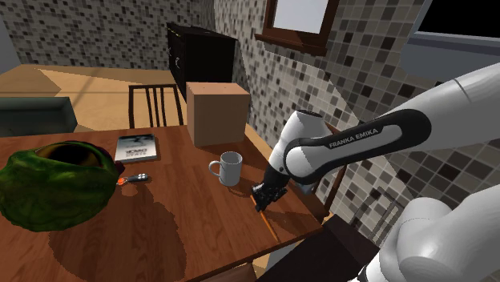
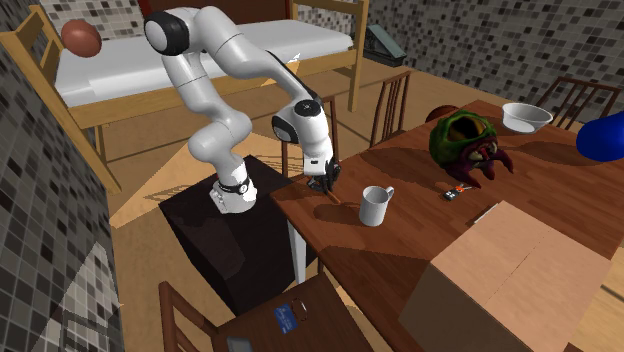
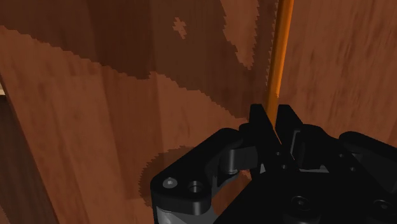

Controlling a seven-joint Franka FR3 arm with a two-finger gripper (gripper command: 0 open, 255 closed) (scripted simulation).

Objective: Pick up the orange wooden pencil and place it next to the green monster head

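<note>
Right under your fingers there's an orange pencil on the wooden table. The next nearest thing to them is a white mug, upright, with its handle on the side facing away from them. Beyond the mug you'll see a cardboard box. Well apart from the fingers a booklet lies flat, with a small orange-and-silver thing near it, can't tell what it is. Farthest off on the table are a white bowl and something blue. Off the table there's a bed with a brown ball on it.
</note>
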